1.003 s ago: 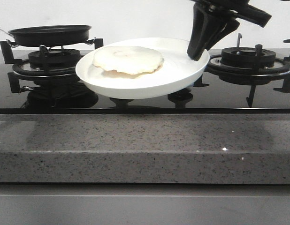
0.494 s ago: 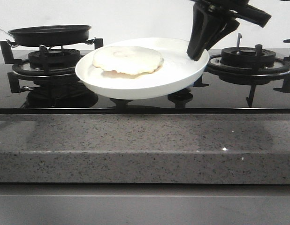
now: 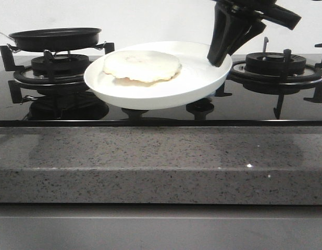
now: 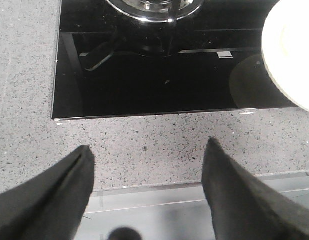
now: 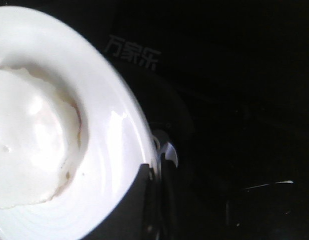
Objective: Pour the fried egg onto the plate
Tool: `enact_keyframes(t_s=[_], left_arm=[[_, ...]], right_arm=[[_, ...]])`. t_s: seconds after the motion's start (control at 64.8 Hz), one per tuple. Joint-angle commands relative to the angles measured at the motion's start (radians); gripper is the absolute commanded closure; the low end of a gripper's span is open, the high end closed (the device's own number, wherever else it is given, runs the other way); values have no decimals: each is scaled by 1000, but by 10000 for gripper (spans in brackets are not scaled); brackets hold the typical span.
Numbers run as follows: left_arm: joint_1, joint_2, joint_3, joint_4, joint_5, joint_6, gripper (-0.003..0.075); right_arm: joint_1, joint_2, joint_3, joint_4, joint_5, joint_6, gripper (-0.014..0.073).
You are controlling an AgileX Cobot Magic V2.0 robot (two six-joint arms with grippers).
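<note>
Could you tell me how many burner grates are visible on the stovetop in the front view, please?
2. One burner grate sits at the left, under the black frying pan; the other burner grate is at the right, bare. The raised plate could be hiding something between them.

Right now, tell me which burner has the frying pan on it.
The left burner in the front view: the black frying pan sits on its grate. The right burner carries nothing; the plate is held up between them.

Fried egg (image 5: 29, 145) lies on plate (image 5: 112, 135), jaws gripping its rim.
</note>
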Motion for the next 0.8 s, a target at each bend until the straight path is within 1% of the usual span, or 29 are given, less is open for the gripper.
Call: enact_keyframes(t_s=[0.0,0.17,0.37,0.586,0.787], left_arm=[[-8,0,-26,0,-63,-8,258],[-8,0,-26,0,-63,-8,258],[-8,0,-26,0,-63,-8,258],[-8,0,-26,0,-63,-8,258],[-8,0,-26,0,-63,-8,258]], right_arm=[[-2,-46,-80,36,-59,-9,660],[-19,-22,-211,44,-87,3,660],[-69,88,-347,44,-87,157,660],[-99,197,-394,44,-86,297,660],[-115,251,-396,32,-69,312,659]])
